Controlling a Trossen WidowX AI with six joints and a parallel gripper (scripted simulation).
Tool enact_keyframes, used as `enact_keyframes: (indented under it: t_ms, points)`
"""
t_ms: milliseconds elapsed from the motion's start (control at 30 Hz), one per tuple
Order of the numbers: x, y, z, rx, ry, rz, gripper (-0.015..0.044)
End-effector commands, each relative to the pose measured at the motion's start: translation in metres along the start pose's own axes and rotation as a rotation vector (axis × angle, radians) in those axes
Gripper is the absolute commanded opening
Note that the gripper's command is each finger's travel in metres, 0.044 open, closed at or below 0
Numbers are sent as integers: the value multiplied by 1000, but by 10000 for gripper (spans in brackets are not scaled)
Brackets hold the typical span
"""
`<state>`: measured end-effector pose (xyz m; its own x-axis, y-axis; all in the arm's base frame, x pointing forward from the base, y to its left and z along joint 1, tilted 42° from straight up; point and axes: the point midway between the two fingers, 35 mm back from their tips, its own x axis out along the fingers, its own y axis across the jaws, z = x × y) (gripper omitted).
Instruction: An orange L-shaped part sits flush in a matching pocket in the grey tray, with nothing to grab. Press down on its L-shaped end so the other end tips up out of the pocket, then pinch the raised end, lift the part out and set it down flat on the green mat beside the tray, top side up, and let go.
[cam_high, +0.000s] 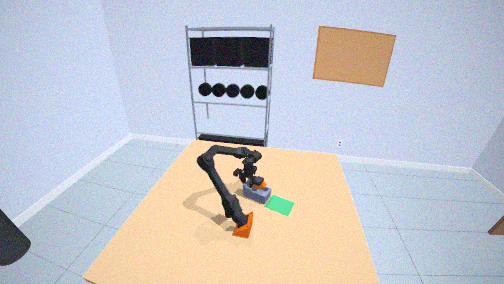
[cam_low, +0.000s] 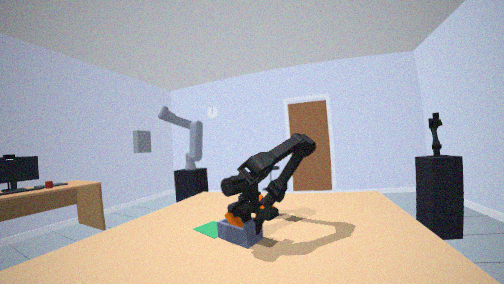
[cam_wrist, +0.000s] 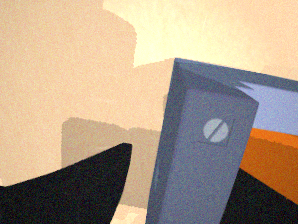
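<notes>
The grey tray (cam_high: 261, 196) (cam_low: 239, 236) (cam_wrist: 193, 189) stands on the tan table, with the green mat (cam_high: 279, 205) (cam_low: 207, 229) beside it. The orange L-shaped part (cam_high: 259, 186) (cam_low: 232, 219) (cam_wrist: 274, 155) lies in the tray's pocket; in the exterior view its end toward the mat looks tipped up above the rim. My gripper (cam_high: 255, 181) (cam_low: 251, 211) (cam_wrist: 173, 161) is down on the tray, partly open and holding nothing. In the wrist view one finger is outside the tray wall and the other is over the orange part. I cannot tell whether that finger touches the part.
The arm's orange base (cam_high: 244, 227) stands on the table in front of the tray. A metal shelf (cam_high: 230, 85) stands against the back wall. A black pedestal (cam_low: 439, 195) and a wooden desk (cam_low: 50, 197) stand off the table.
</notes>
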<state>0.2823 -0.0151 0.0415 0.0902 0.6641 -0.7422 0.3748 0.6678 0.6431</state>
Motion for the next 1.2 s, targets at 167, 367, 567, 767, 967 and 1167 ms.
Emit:
enact_keyframes:
  t_ms: [167,367,567,767,967,1167]
  points:
    - [-11,9,0,3,-1,-6,180]
    - [-53,3,5,5,-4,-13,180]
    - [-107,-3,0,5,-1,-10,180]
    - [-103,-4,2,12,-17,-7,180]
    - [-103,-4,2,12,-17,-7,180]
    - [-103,-4,2,12,-17,-7,180]
